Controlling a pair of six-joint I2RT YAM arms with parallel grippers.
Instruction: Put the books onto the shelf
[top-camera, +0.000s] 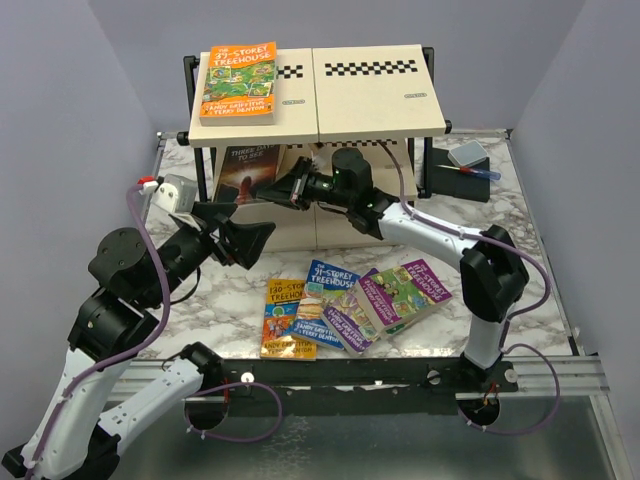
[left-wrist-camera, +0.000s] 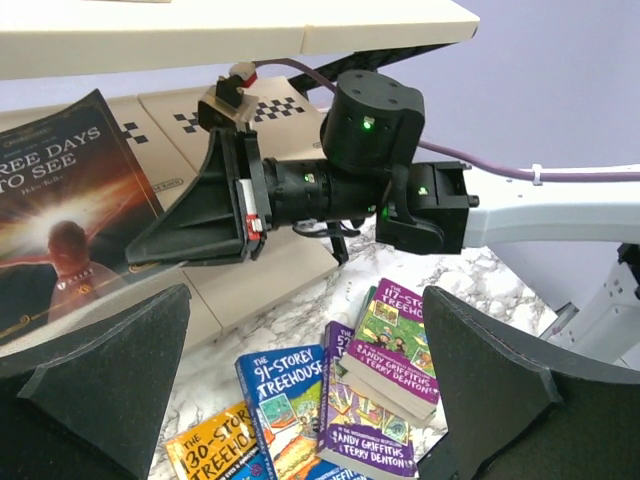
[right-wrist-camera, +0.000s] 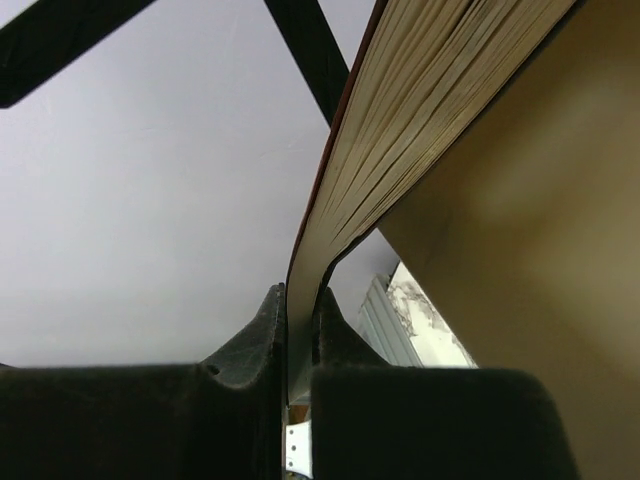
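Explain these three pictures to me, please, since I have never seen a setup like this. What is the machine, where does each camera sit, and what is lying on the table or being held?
The machine is two robot arms bolted to the near edge of a marble table. Each arm ends in a two-finger gripper. The wide picture looks down from above and behind the arms. The other two pictures come from a camera on each wrist.

At the back stands the shelf, with an orange book lying flat on its top board. Several more books lie overlapping on the table in front.

The right gripper is shut on the edge of a dark book that leans under the top board. Its wrist view shows the fingers pinching it. The left gripper is open and holds nothing.
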